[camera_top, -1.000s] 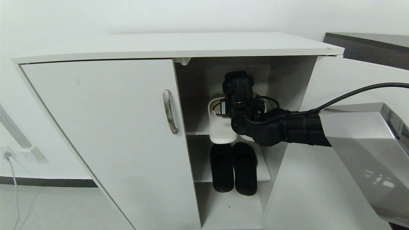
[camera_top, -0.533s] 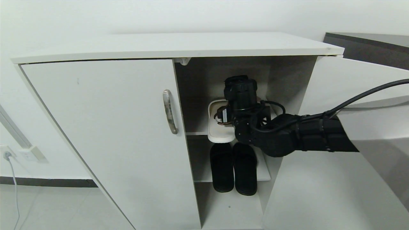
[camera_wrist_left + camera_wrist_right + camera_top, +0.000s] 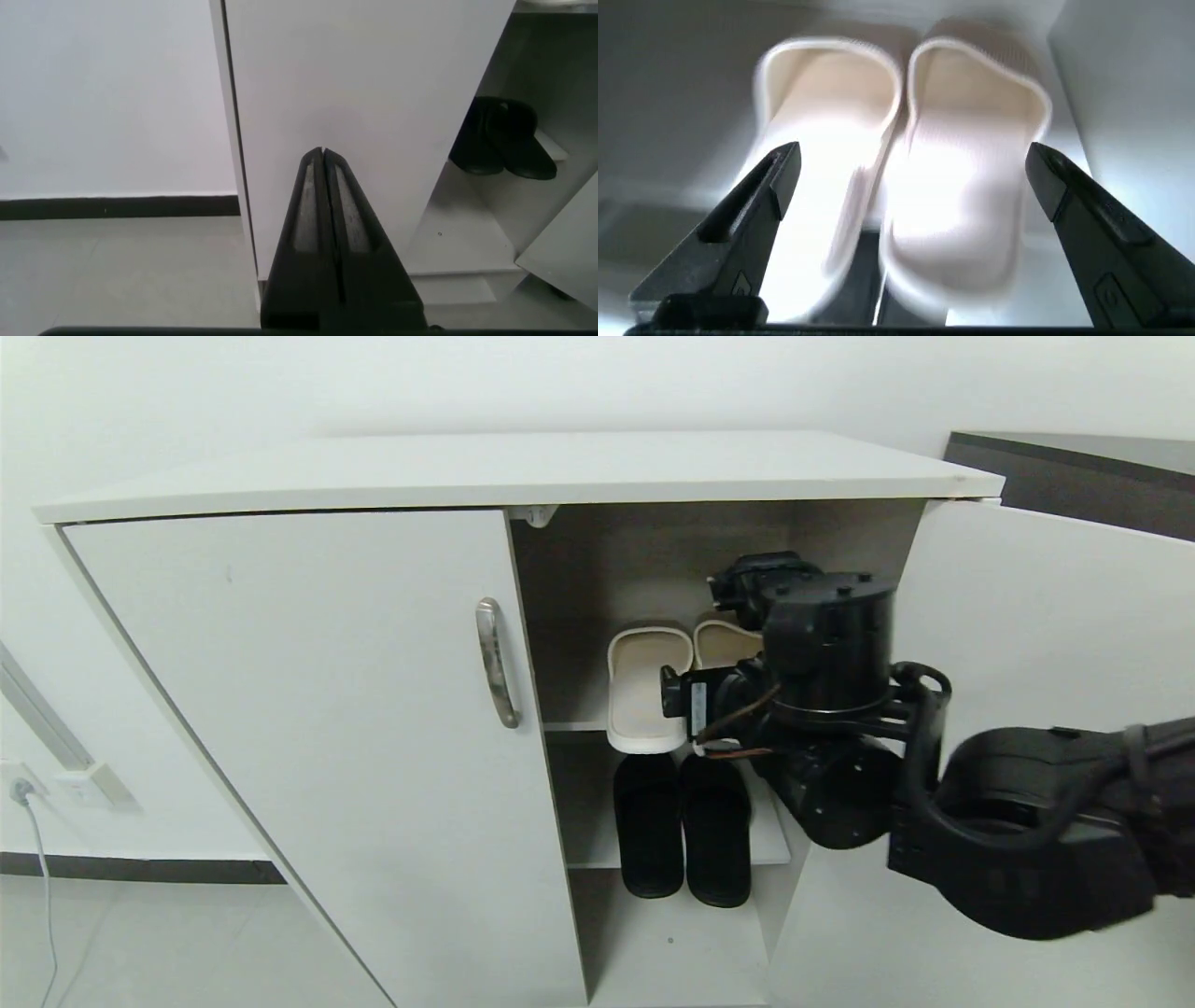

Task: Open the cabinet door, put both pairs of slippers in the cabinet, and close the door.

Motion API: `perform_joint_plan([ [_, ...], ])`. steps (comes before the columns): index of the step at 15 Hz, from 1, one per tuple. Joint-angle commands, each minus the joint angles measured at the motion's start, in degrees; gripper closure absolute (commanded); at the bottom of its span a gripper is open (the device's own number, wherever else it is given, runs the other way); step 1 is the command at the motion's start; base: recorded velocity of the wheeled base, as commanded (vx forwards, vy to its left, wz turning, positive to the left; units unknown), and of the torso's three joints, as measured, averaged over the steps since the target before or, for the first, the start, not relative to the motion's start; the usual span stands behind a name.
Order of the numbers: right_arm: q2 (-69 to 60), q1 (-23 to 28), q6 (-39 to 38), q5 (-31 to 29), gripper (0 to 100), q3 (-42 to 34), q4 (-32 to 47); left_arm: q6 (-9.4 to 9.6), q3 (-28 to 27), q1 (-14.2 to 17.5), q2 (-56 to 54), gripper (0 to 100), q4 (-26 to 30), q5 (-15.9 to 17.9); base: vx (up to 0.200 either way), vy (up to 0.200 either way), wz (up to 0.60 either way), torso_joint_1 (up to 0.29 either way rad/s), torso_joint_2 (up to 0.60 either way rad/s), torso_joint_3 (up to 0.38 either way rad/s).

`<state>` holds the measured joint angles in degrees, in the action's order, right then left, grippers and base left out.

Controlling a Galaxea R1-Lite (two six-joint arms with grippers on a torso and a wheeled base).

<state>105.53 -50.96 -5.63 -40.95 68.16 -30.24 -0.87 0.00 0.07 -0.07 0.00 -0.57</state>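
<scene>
The white cabinet [image 3: 523, 471] has its right door [image 3: 1036, 616] swung open and its left door [image 3: 299, 709] closed. A pair of white slippers [image 3: 646, 686] lies on the upper shelf, heels overhanging the edge. Below them a pair of black slippers [image 3: 681, 826] lies on the lower shelf. My right gripper [image 3: 912, 154] is open just in front of the white slippers [image 3: 906, 177], apart from them and holding nothing. Its arm [image 3: 831, 728] covers the right side of the opening. My left gripper [image 3: 322, 154] is shut and empty, low before the closed left door, with the black slippers [image 3: 505, 140] off to one side.
A metal handle [image 3: 495, 663] runs down the closed left door. The cabinet's bottom compartment [image 3: 672, 943] lies under the black slippers. A wall socket with a cable [image 3: 19, 791] sits low on the left wall. A dark surface [image 3: 1074, 457] stands behind the open door.
My right arm has drawn back out of the cabinet, toward me and to the right. The white slippers, earlier under the gripper, now lie less covered on the upper shelf.
</scene>
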Motion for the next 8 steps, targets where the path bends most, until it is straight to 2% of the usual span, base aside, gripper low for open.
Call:
perform_joint_plan([
  [1,-8.4,-1.1,0.0,3.0,0,-8.5,-3.7,-0.01,0.0,0.0,0.1,100,0.0,0.0,0.000,0.000,0.00,0.000,0.00,0.000],
  [3,-11.4,-1.1,-0.1,5.8,0,-12.3,-5.5,-0.01,0.0,0.0,0.1,100,0.0,0.0,0.000,0.000,0.00,0.000,0.00,0.000],
  [4,-11.6,-1.1,-0.1,5.9,100,-12.5,-5.5,-0.01,0.0,0.0,0.1,100,0.0,0.0,0.000,0.000,0.00,0.000,0.00,0.000],
  [8,-11.1,-1.7,0.3,5.9,100,-13.6,-5.5,-0.01,0.0,0.0,0.1,100,0.0,0.0,0.000,0.000,0.00,0.000,0.00,0.000],
])
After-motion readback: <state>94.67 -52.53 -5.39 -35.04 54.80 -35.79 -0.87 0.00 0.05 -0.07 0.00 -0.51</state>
